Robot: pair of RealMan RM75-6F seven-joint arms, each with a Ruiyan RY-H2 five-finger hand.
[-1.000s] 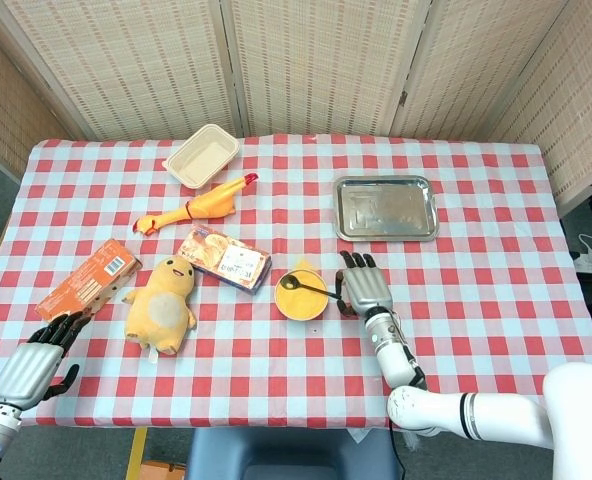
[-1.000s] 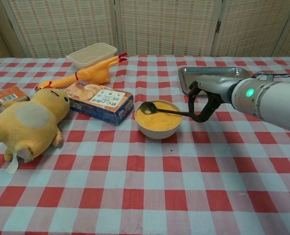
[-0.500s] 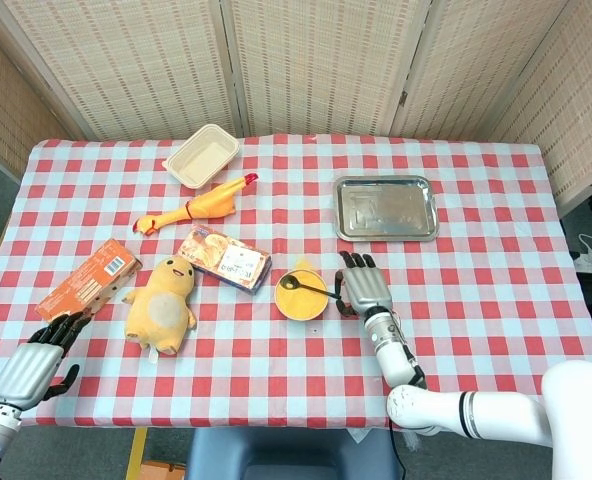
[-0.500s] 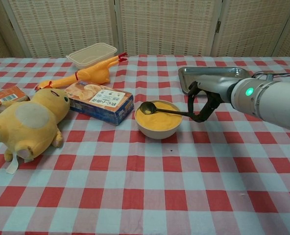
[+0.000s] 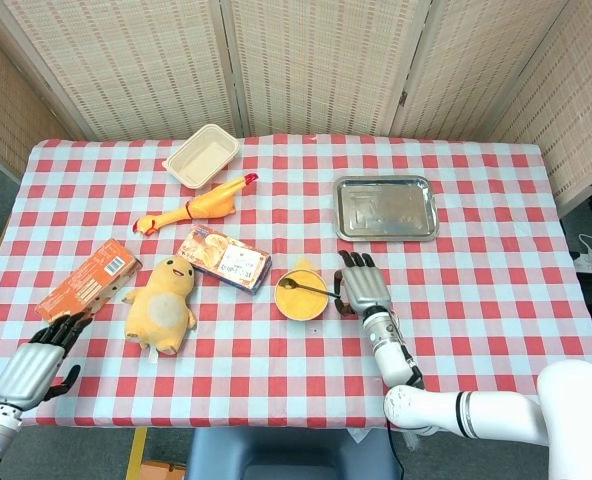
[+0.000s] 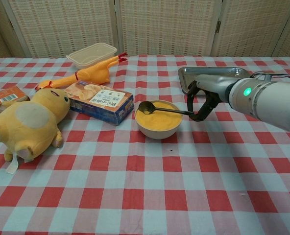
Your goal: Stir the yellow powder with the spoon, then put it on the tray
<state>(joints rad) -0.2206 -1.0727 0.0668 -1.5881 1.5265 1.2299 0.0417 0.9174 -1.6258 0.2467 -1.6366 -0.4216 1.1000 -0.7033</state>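
A bowl [image 6: 158,128] [image 5: 298,302] of yellow powder [image 6: 159,119] stands mid-table. A dark metal spoon [image 6: 162,109] [image 5: 304,286] lies across it, scoop at the bowl's left rim, handle running right. My right hand [image 6: 202,102] [image 5: 361,287] pinches the handle's end just right of the bowl. The steel tray [image 5: 386,208] [image 6: 211,74] sits behind the hand, bare. My left hand [image 5: 36,360] hangs at the table's near left edge, fingers spread, holding nothing.
A yellow plush toy [image 5: 162,303], a snack box [image 5: 224,259], a rubber chicken [image 5: 198,207], an orange carton [image 5: 88,279] and a beige container [image 5: 202,154] fill the left half of the checked table [image 5: 476,290]. Folding screens stand behind.
The spoon's scoop has shifted slightly left and up along the bowl's rim. My left hand has not moved.
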